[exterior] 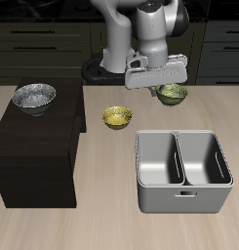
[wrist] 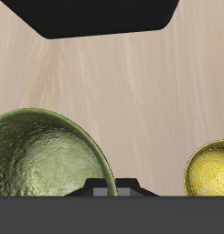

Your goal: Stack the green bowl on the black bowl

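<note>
The green bowl [exterior: 173, 94] stands upright on the table near the back, by the robot's base. It also shows in the wrist view [wrist: 40, 163], olive with a glossy inside. My gripper [exterior: 156, 88] hangs just above the table, with its fingers at the green bowl's rim. Its fingers reach into the wrist view, and it looks open and empty. The black bowl [exterior: 34, 96], speckled black and silver, sits on top of a dark cabinet [exterior: 38, 146] across the table.
A yellow-gold bowl [exterior: 116, 117] stands on the table between the cabinet and the green bowl, and shows in the wrist view [wrist: 210, 170]. A grey two-compartment caddy [exterior: 182, 191] stands nearer the table's front edge. The robot's black base [wrist: 104, 16] is behind.
</note>
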### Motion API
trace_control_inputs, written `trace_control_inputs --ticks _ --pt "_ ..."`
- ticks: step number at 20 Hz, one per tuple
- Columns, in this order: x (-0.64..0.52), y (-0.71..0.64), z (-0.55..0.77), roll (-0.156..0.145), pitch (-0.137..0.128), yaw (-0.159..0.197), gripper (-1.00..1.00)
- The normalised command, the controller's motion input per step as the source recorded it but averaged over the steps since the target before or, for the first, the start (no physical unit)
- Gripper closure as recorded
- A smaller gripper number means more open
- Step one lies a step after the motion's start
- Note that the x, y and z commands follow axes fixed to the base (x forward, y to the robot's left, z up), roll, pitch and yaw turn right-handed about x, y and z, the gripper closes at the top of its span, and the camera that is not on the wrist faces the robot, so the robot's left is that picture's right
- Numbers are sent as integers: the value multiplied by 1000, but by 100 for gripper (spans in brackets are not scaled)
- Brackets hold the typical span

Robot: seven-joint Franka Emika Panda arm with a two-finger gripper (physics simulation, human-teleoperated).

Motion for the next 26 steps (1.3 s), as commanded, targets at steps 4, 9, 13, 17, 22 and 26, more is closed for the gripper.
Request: trace_control_inputs --ticks 4,9,13,17,22,26 --pt "-59 -176 706 -45 -112 -4 100" --pt "-35 -108 582 -32 -87 0 100" --pt "-5 -31 440 -6 -33 -3 100" --pt "45 0 299 25 -4 -18 100" --pt "102 -85 405 -1 -24 -10 100" --pt "163 -97 335 51 49 0 100"
